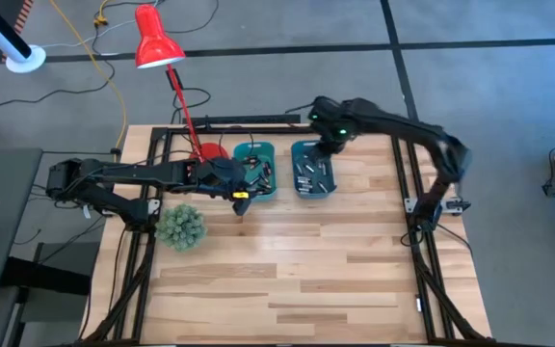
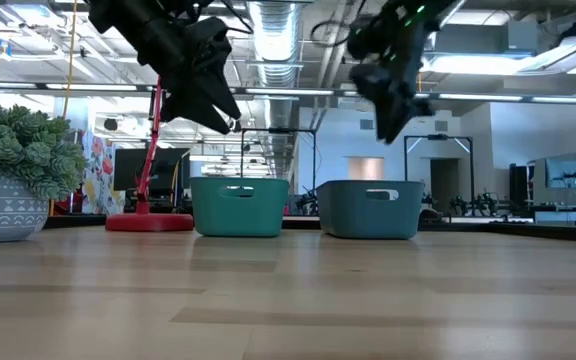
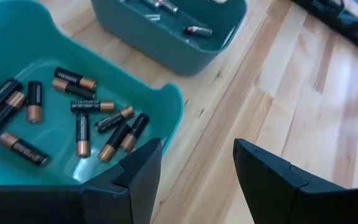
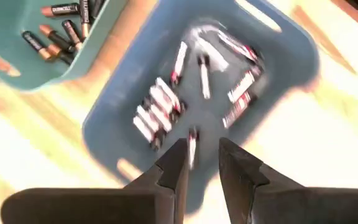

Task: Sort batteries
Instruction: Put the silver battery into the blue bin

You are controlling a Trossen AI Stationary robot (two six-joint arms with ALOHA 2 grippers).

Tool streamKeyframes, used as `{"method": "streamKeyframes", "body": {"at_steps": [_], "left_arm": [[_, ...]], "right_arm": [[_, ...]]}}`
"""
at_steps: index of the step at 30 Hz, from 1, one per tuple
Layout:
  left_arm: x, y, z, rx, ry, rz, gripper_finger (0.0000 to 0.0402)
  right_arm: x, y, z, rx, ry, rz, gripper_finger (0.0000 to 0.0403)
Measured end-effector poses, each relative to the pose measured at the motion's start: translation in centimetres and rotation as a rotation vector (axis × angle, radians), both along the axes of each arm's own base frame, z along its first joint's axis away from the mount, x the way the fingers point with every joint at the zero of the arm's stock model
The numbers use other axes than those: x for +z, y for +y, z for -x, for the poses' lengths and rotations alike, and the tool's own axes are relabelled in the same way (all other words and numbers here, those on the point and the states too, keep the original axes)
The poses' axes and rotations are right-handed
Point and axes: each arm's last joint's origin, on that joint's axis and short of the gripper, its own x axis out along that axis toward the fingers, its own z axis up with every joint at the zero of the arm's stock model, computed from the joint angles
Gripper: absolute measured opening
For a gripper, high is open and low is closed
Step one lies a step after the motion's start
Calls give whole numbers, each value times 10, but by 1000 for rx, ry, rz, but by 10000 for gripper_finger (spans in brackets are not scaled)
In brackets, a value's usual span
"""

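Observation:
Two bins stand side by side at the table's far middle. The lighter teal bin [image 1: 255, 170] holds several black-and-copper batteries [image 3: 79, 106]. The darker blue bin [image 1: 314, 173] holds several silver-and-dark batteries [image 4: 166, 102]. My left gripper [image 3: 197, 155] hangs open in the air just off the near left corner of the teal bin [image 3: 166, 102], with nothing between its fingers. My right gripper [image 4: 202, 152] hangs above the blue bin [image 4: 104, 134], pointing down, its fingers apart. One small battery [image 4: 192, 144] shows blurred in the gap, lower down in the bin.
A green spiky plant in a patterned pot [image 1: 180, 226] stands at the table's left, near my left arm. A red desk lamp [image 1: 157, 43] rises from its base [image 2: 148, 222] to the left of the teal bin. Bare wooden tabletop [image 1: 297, 280] stretches toward the near edge.

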Motion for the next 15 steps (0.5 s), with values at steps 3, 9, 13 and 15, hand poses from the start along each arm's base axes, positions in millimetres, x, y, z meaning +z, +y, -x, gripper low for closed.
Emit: {"method": "streamKeyframes", "body": {"at_steps": [3, 9, 13, 15], "left_arm": [[-2, 0, 2, -11, 29, -8, 194], [-5, -3, 4, -80, 62, 49, 194], [-6, -4, 4, -91, 72, 55, 194], [-6, -5, 4, -110, 75, 42, 194]], "right_arm": [[17, 21, 22, -56, -4, 5, 102], [18, 73, 70, -222, 125, -97, 102], [3, 115, 93, -354, 239, -159, 102], [-8, 138, 101, -398, 283, -179, 102]]}}
